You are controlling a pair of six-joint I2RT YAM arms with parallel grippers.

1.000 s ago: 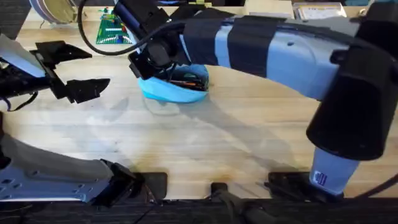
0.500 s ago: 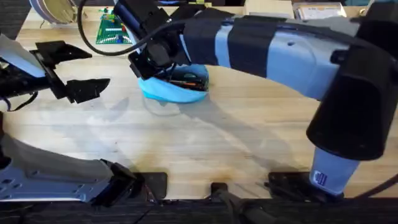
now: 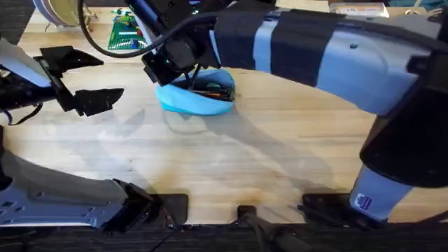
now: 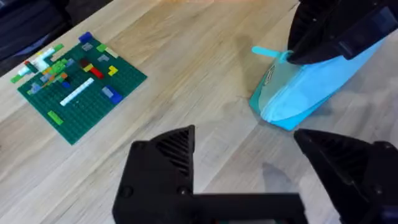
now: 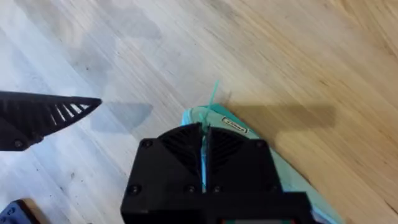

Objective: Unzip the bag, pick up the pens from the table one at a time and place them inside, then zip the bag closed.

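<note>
— Left gripper (image 3: 73, 78)?
— Black jaws spread apart, hovering near the tabletop's left edge, holding nothing.
— Right gripper (image 5: 204, 146)?
— Pinched on the soft light-blue fabric pouch (image 3: 198, 96) near the wooden tabletop's (image 3: 266, 147) far edge; an orange pen (image 3: 208, 92) shows inside.

bag: on the table (image 3: 231, 161), toward its far edge, left of the middle (image 3: 199, 101)
pens: inside the bag (image 3: 210, 89)
right gripper: at the bag's left end (image 3: 168, 68)
left gripper: near the table's left edge, left of the bag (image 3: 77, 77)
brick plate: far left, behind the bag (image 3: 127, 33)
</note>
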